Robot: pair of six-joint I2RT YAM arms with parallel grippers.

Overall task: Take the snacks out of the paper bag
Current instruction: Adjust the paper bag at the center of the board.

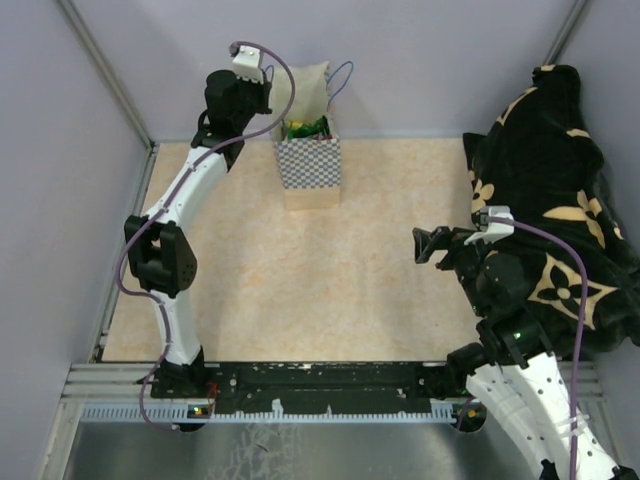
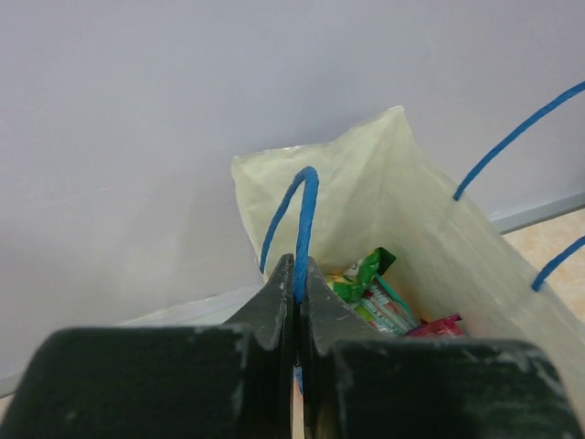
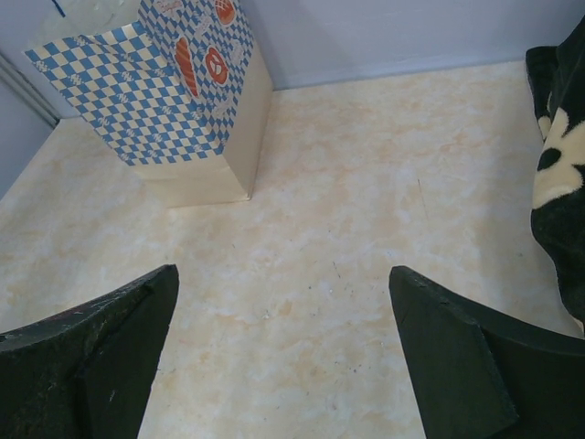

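The cream-tan paper bag with blue-and-white checkered band [image 1: 308, 165] is stood at 12 o'clock on the beige table [image 1: 300, 290]; its blue cord handle [image 2: 306, 206] is pinched by the left end effector [image 2: 294, 267]; glossy green and red snack packets [image 2: 370, 294] are seen inside; the right end effector [image 3: 281, 274], at 3 o'clock, is spread wide.

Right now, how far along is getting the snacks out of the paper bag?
Nothing looks done yet: the snacks seen sit inside the paper bag. In hand: the left fingers are shut on a blue cord handle at the bag's mouth. The right fingers are open above the table, apart from the bag. Every packet is left to lift out.
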